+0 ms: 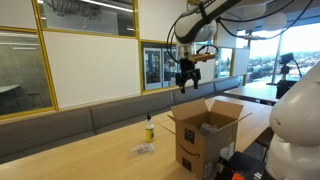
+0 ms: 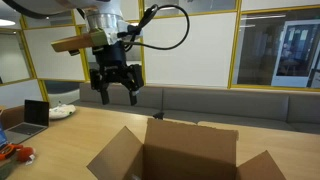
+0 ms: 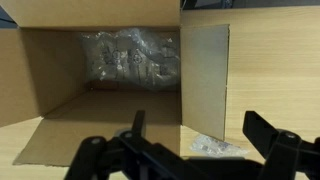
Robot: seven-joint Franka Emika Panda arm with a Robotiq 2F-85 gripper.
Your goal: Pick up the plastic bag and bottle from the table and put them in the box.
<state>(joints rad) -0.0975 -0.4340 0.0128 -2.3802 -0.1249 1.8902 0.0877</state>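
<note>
My gripper point(image 1: 187, 80) hangs open and empty high above the table, over the brown cardboard box point(image 1: 205, 140). The box's flaps stand open in both exterior views, and its rim point(image 2: 190, 150) shows near the bottom edge. A small yellow-green bottle point(image 1: 149, 128) with a dark cap stands upright on the table beside the box. The thin clear plastic bag point(image 1: 143, 149) lies flat in front of the bottle. In the wrist view the gripper point(image 3: 200, 140) looks down into the box point(image 3: 60, 100). There the bag point(image 3: 213, 147) shows on the wood beyond one flap.
Crumpled clear plastic point(image 3: 130, 55) lies on the box's floor. A laptop point(image 2: 37, 112), a white dish point(image 2: 63, 112) and an orange object point(image 2: 20, 153) sit at one end of the table. A grey bench point(image 1: 100, 118) runs along the wall. A white machine body point(image 1: 295, 130) stands close by.
</note>
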